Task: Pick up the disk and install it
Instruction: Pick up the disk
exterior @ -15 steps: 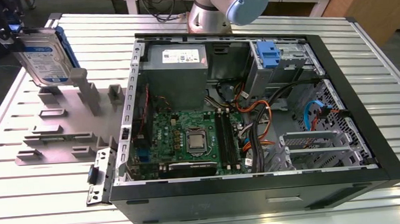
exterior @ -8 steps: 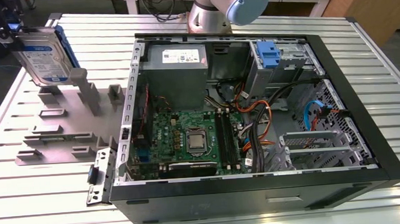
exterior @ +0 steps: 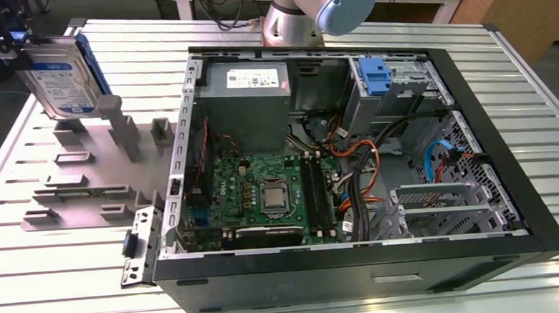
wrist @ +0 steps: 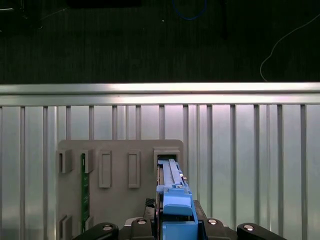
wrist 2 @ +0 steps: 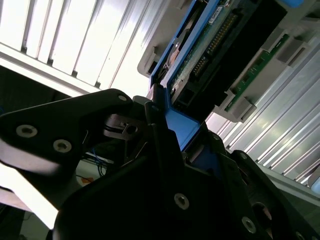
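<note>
The disk [exterior: 60, 80], silver with a white-and-blue label and a blue carrier frame, stands upright on edge at the exterior view's upper left. My gripper [exterior: 23, 49] is shut on its upper end. The disk's lower end sits at a slot of the grey fixture plate [exterior: 80, 188]; whether it is clear of the slot I cannot tell. In the first wrist view the blue frame edge of the disk [wrist: 172, 197] runs out from my gripper [wrist: 175, 222] toward that slot. The second wrist view shows the disk [wrist 2: 210, 50] from its circuit-board side, with black fingers [wrist 2: 165, 150] against the blue frame.
An open computer case [exterior: 509, 151] lies on the ribbed metal table [exterior: 66, 289], holding a motherboard [exterior: 262, 197], a grey power supply [exterior: 247, 83] and a drive bay with a blue latch [exterior: 376, 76]. A green board [wrist: 85, 190] stands in another fixture slot. The arm's base [exterior: 301, 15] rises behind the case.
</note>
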`<state>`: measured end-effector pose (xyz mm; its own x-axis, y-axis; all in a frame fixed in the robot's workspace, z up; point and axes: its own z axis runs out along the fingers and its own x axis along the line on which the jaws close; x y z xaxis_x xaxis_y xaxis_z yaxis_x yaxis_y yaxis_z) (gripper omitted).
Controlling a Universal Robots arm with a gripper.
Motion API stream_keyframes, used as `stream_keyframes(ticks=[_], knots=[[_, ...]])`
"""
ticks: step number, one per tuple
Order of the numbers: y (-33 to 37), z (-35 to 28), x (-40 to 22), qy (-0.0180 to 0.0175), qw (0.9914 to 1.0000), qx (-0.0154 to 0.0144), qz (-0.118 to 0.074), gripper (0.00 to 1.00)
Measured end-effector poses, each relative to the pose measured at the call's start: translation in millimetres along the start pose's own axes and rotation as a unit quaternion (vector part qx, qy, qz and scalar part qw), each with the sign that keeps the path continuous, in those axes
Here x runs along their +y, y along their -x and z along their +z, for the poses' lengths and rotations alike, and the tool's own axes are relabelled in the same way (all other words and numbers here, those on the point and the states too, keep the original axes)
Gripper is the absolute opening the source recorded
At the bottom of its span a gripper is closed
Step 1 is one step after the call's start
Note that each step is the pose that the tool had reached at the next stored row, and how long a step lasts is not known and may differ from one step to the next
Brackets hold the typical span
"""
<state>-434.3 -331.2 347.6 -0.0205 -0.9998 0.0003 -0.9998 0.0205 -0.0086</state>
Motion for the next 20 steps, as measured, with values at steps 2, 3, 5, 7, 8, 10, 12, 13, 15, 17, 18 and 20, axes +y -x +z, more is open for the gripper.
stream_keyframes(ticks=[2,3,5,7,8,10,12,13,15,17,18,20], knots=[[0.0,-0.7,0.0,0.0000,1.00000,0.0000,0.000,0.36],[0.0,-1.0,0.0,0.0000,1.00000,0.0000,0.000,0.36],[0.0,-1.8,0.0,0.0000,1.00000,0.0000,0.000,0.36],[0.0,-2.8,0.0,0.0000,1.00000,0.0000,0.000,0.36],[0.0,-3.2,0.0,0.0000,1.00000,0.0000,0.000,0.36],[0.0,-3.9,0.0,-0.0001,1.00000,0.0000,0.000,0.36],[0.0,-4.6,0.0,0.0000,1.00000,0.0000,0.000,0.36],[0.0,-5.0,0.0,0.0000,1.00000,0.0000,0.000,0.36],[0.0,-5.6,-0.1,0.0000,1.00000,0.0001,0.000,0.36],[0.0,-6.3,-0.1,0.0000,1.00000,0.0001,0.000,0.36],[0.0,-6.7,-0.1,0.0000,1.00000,0.0001,0.000,0.36],[0.0,-7.5,0.0,0.0000,1.00000,0.0002,0.000,0.36]])
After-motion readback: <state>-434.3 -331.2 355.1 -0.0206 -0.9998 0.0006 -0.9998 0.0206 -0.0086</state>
